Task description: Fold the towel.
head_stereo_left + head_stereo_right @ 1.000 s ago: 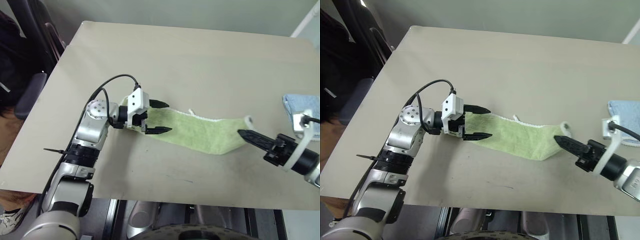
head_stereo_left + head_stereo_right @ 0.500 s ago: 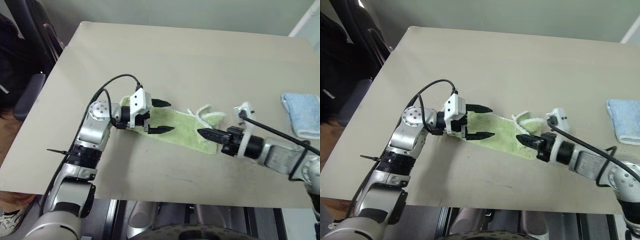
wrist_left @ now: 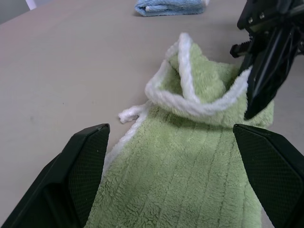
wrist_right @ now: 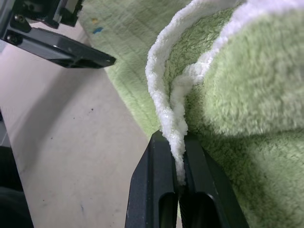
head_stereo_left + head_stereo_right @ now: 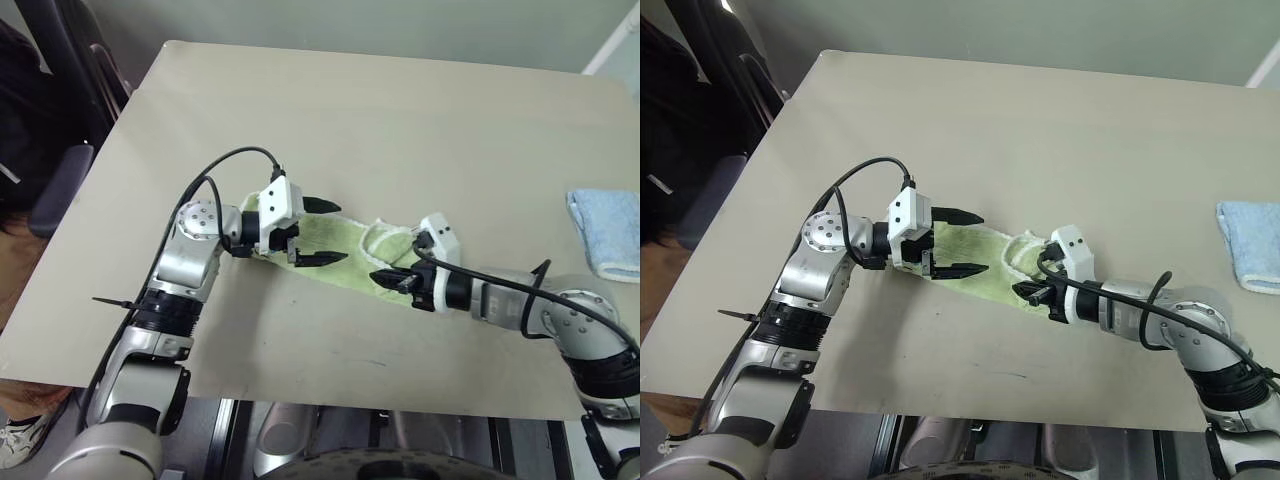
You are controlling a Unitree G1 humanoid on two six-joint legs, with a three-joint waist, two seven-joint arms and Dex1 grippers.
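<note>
Right tool [image 4: 179,178] pinches fluffy green terry towel's [image 5: 340,252] corded white trim.

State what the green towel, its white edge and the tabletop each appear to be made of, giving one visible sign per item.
Green towel: looks like terry cloth, with fuzzy, ribbed pile.
White edge: apparently a soft, fluffy corded trim, thick and rounded.
Tabletop: smooth, matte beige, possibly laminate; uniform, no grain visible.

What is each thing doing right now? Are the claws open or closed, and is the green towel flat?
left claw: open, held over one end of the towel, gripping nothing.
right claw: shut on the towel's white edge trim.
towel: on the table, partly folded, its right end lifted and bunched over itself.
blue towel: folded, lying apart near the table's right edge.
table: holding both towels.
</note>
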